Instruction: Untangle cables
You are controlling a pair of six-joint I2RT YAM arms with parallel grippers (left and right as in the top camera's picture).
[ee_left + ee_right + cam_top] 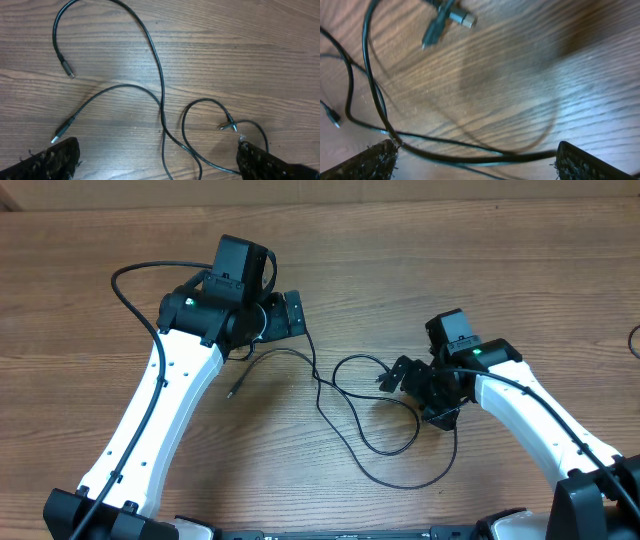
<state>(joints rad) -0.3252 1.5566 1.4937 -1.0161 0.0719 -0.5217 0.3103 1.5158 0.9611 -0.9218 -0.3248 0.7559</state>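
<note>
The thin black cables lie loose and crossed on the wooden table between the two arms. One plug tip lies left of the crossing. My left gripper is open and empty, above the far end of the cables. In the left wrist view its fingers stand wide apart over two crossing strands, with a silver-ended plug by the left finger. My right gripper is open at the right side of the loops. In the right wrist view a strand runs between its fingers, and two plugs lie ahead.
The wooden table stretches around the cables. A thicker black wire loops off the left arm at the far left. Another dark cord end shows at the right edge.
</note>
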